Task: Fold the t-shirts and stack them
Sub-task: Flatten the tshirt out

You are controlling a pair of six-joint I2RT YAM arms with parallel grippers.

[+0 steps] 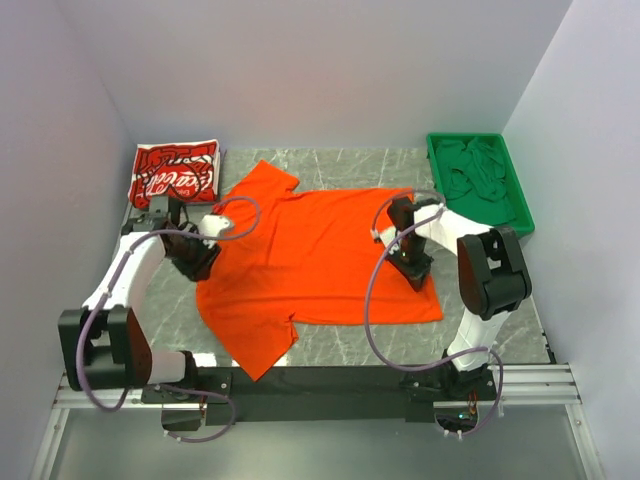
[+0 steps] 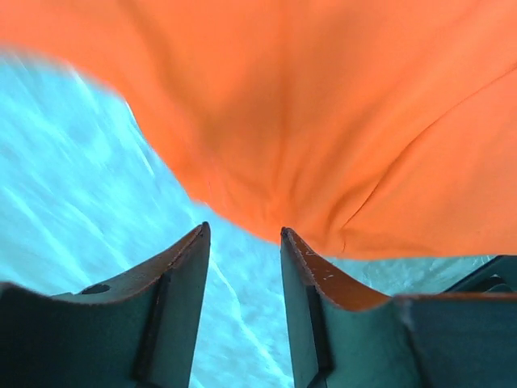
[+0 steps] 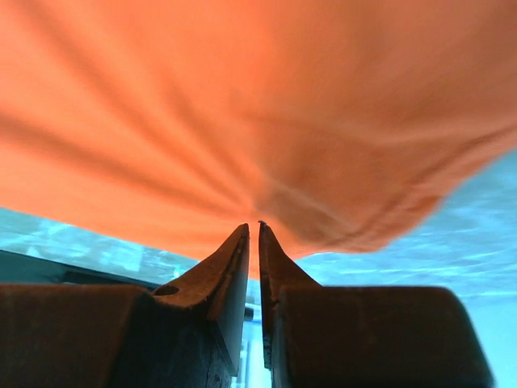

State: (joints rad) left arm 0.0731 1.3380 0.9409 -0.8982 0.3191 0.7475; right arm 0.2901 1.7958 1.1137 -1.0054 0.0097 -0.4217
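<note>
The red shirt [image 1: 175, 172] is seen folded at the far left corner, so one is judged done. The orange shirt [image 1: 320, 260] is spread flat mid-table, not yet folded or stacked. Its right side is pinched by the nearly closed right gripper [image 3: 252, 228]. The left gripper [image 2: 242, 233] is held parted at the opposite edge, with nothing between the jaws

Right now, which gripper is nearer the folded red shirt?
Left. The left gripper is just below the red shirt in the top view; the right gripper is across the orange shirt, on its other side.
</note>
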